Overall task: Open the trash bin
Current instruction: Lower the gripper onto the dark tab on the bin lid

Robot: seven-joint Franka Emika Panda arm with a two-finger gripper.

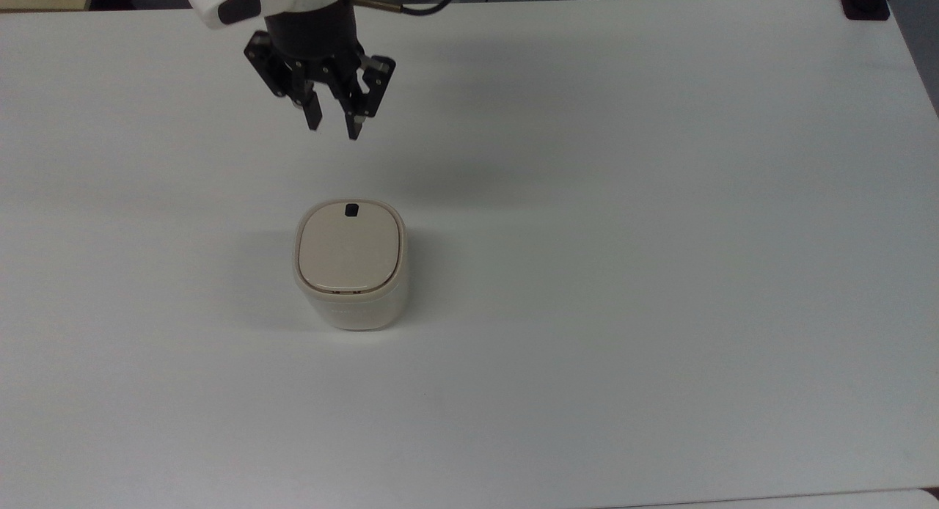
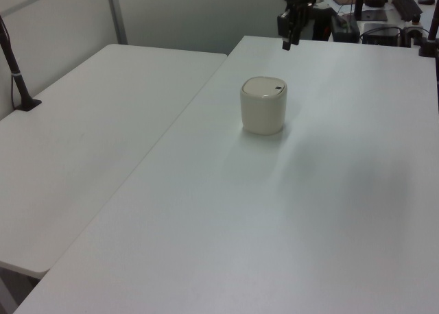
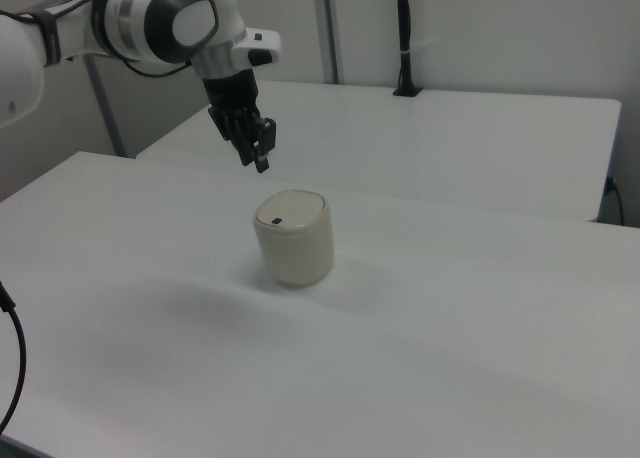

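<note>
Trash bin closed; hand suspended above the worktop, clear of the bin.

The trash bin (image 1: 351, 265) stands upright on the white worktop (image 1: 660, 237), nearer the top view's left edge than its right, roughly midway between the far and near edges. Its beige lid (image 1: 351, 248) lies flat and closed, with the black square mark (image 1: 351, 210) at the lid edge facing the hand. The hand (image 1: 334, 124) hangs in the air near the worktop's far edge, fingertips pointing down, released with a narrow gap between the fingers, grasping nothing and apart from the bin.
</note>
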